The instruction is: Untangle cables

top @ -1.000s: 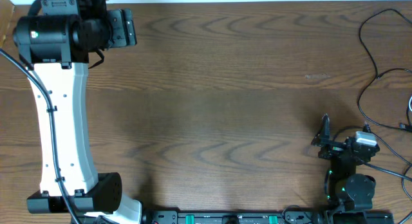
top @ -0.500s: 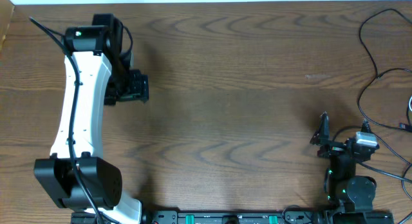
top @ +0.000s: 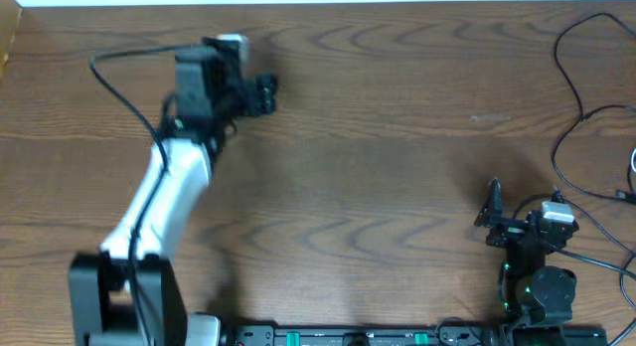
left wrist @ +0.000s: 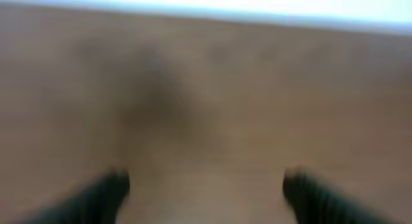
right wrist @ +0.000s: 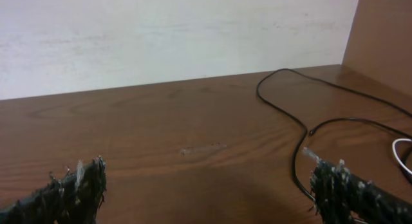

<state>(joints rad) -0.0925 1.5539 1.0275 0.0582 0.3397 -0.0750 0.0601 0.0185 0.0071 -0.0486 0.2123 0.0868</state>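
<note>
Cables are the job here: thin black flexible cords (top: 580, 115) in loose loops, with a sliver of a short white cord (right wrist: 397, 145) at the frame's edge. All of them lie on the brown wood-grain tabletop (top: 378, 167), out beyond and to the right of the right gripper (top: 525, 202). They are well apart from the left gripper (top: 263, 92), far off to its right.

From the right wrist, one black cord (right wrist: 300, 124) curves across the wood just ahead of the right-hand finger (right wrist: 335, 185). The white one sits just outside that finger. Nothing lies between the jaws.

Both pairs of jaws stand spread and empty. The right gripper (right wrist: 206, 182) has dark, rough-textured pads. The left gripper (left wrist: 206, 192) shows only as two blurred dark tips over bare wood.

These cords look light, limp and smooth-sheathed. I judge they will sag, trail and slide rather than hold a shape, and a tug could tighten a crossing. The better hold is probably a firm pinch on a free run close to a plug end, lifting gently. The plugs themselves are too small to make out clearly.
</note>
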